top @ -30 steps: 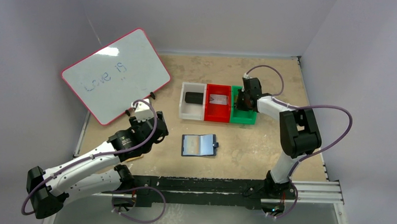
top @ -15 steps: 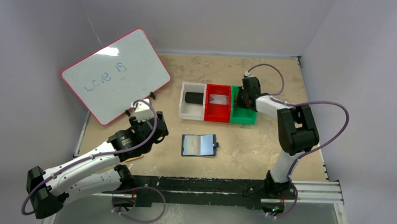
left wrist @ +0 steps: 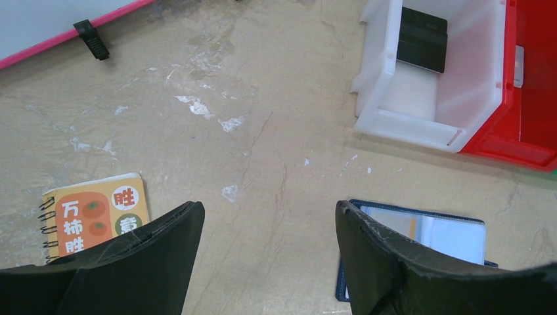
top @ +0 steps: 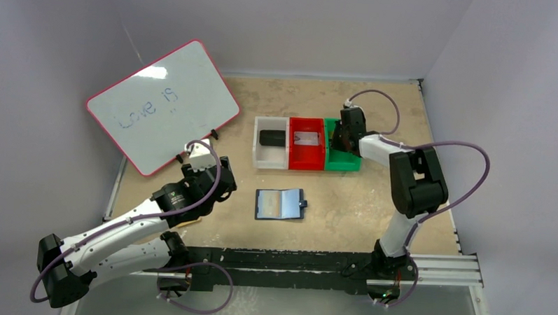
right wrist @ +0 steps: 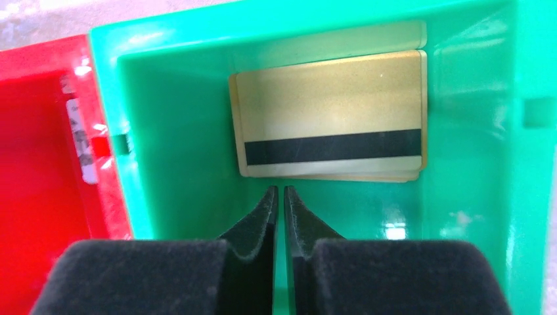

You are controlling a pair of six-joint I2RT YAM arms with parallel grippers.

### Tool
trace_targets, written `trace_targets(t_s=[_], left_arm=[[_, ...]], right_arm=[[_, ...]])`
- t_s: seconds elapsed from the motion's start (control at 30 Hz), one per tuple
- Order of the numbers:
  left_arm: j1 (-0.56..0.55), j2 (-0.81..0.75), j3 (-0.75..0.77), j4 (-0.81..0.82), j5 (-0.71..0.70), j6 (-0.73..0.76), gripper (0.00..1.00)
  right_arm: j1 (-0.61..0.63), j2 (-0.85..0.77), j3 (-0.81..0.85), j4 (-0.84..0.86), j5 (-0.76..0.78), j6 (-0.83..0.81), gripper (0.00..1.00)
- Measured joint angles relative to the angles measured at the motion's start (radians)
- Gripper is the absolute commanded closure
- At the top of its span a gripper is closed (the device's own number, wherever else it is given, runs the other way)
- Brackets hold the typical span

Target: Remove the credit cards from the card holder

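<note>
The card holder (top: 280, 204) lies open on the table, a navy bifold with light blue pockets; its corner (left wrist: 427, 233) shows by my left gripper's right finger. My left gripper (left wrist: 269, 210) hovers open over bare table to the left of it. A gold credit card (right wrist: 332, 125) with a black stripe lies in the green bin (right wrist: 295, 20), seemingly on top of another card. My right gripper (right wrist: 280, 190) reaches into that bin, its tips just short of the card, the jaws all but touching and holding nothing. A black card (top: 272, 138) lies in the white bin, a pale one (top: 307, 139) in the red bin.
White bin (top: 269, 161), red bin (top: 305, 160) and green bin (top: 342, 163) stand in a row behind the card holder. A pink-framed whiteboard (top: 162, 104) leans at the back left. An orange spiral pad (left wrist: 92, 213) lies under my left arm.
My right arm has shifted slightly back and left over the green bin. The left arm and the card holder have not moved.
</note>
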Motion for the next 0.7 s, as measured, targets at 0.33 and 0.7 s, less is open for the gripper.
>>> trace_targets(t_s=[0.33, 0.7], left_arm=[[0.000, 0.001, 0.000, 0.001, 0.001, 0.000, 0.27], [0.000, 0.036, 0.000, 0.007, 0.018, -0.012, 0.26]], right_arm=[[0.005, -0.351, -0.053, -0.043, 0.005, -0.008, 0.54], [0.009, -0.684, -0.278, -0.073, -0.043, 0.023, 0.01]])
